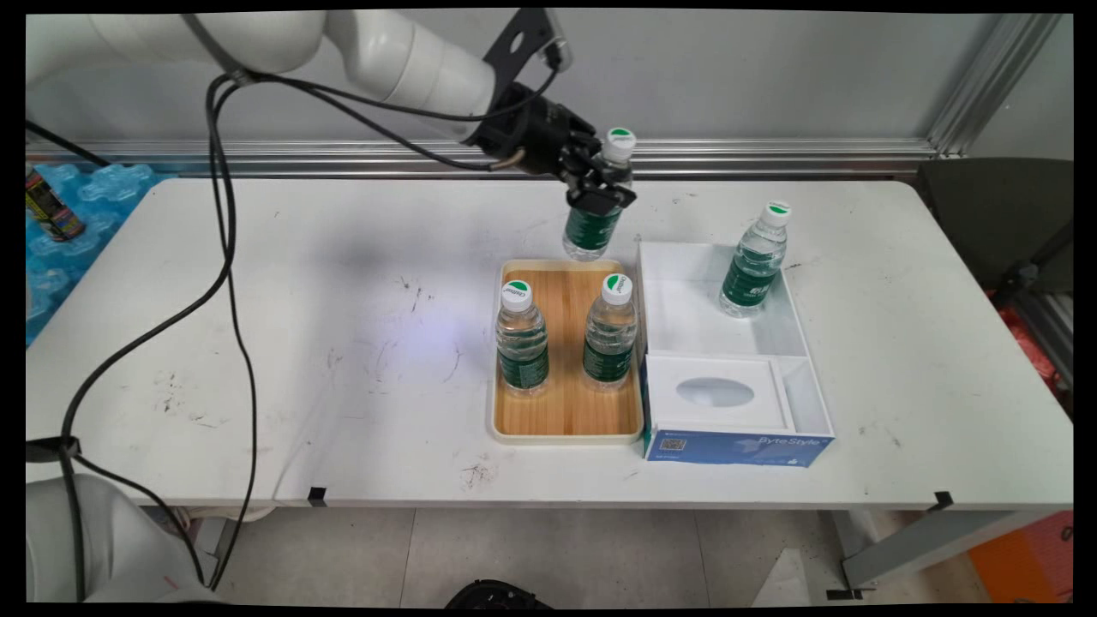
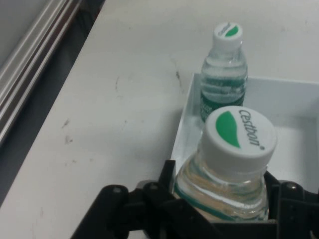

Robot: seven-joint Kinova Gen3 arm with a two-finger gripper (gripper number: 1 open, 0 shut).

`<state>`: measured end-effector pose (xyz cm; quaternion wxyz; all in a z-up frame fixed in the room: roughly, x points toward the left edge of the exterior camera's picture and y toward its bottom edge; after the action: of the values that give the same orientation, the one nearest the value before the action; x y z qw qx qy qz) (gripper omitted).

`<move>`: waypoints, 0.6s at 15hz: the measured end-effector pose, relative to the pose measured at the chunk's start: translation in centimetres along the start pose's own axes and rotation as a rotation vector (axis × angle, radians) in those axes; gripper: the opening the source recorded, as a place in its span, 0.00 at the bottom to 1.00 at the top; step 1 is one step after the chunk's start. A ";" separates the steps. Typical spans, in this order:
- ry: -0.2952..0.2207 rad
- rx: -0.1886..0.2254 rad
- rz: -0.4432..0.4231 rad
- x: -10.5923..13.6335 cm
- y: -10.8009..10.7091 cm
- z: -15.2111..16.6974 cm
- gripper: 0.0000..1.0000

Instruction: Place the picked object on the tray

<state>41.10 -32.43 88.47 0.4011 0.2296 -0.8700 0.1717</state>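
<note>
Bottle aloft in the gripper (image 1: 597, 193) — clamped on its body

The held bottle (image 1: 594, 214) hangs above the far edge of the tray (image 1: 566, 420), long axis near upright, cap tipped slightly away. Two bottles (image 1: 523, 338) stand on the tray; one (image 1: 754, 261) stands in the white box (image 1: 806, 343) just right of it.
</note>
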 end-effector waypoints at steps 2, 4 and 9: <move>0.004 0.002 0.001 -1.3 -0.2 -0.4 0.00; 0.009 0.001 -0.001 -2.6 -0.4 -0.5 0.00; 0.023 -0.001 -0.010 -5.5 -0.6 -0.2 0.00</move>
<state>44.68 -31.39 84.33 0.4121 0.2318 -0.8643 0.1717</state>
